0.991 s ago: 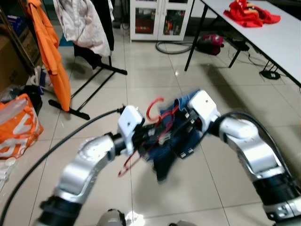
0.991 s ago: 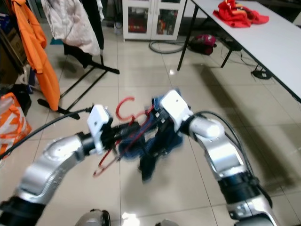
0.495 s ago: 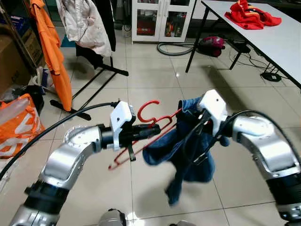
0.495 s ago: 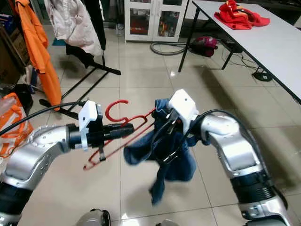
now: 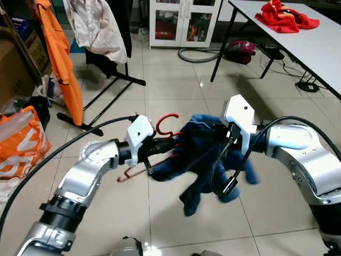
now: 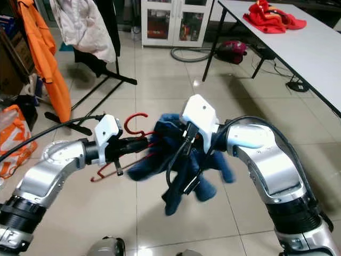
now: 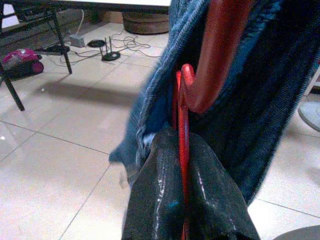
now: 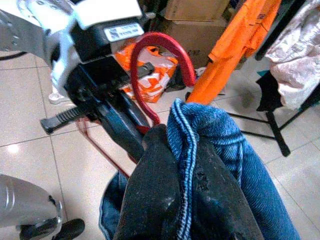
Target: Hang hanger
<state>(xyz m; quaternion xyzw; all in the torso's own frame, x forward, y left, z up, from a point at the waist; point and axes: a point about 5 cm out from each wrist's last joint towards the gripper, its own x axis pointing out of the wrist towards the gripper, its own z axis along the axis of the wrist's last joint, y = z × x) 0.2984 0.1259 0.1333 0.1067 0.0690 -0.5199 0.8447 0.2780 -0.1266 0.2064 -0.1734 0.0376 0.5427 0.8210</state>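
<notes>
While the left gripper (image 7: 182,200) stayed clamped on the wire of the red hanger (image 5: 169,124), its two black fingers closed with the wire between them, the right gripper (image 8: 185,185) was closed on a fold of the blue garment (image 5: 205,154); both arms held the load in the air in front of the robot, above the tiled floor (image 5: 176,85); the garment was bunched over the hanger's far end, its lower part hanging loose. The step in hand was judged to be dressing the hanger, not yet hanging it; the clothes rack (image 5: 114,74) stood well apart, ahead on the robot's left. The next move would call for seating the garment squarely on the hanger, then carrying the hook to the rack.
</notes>
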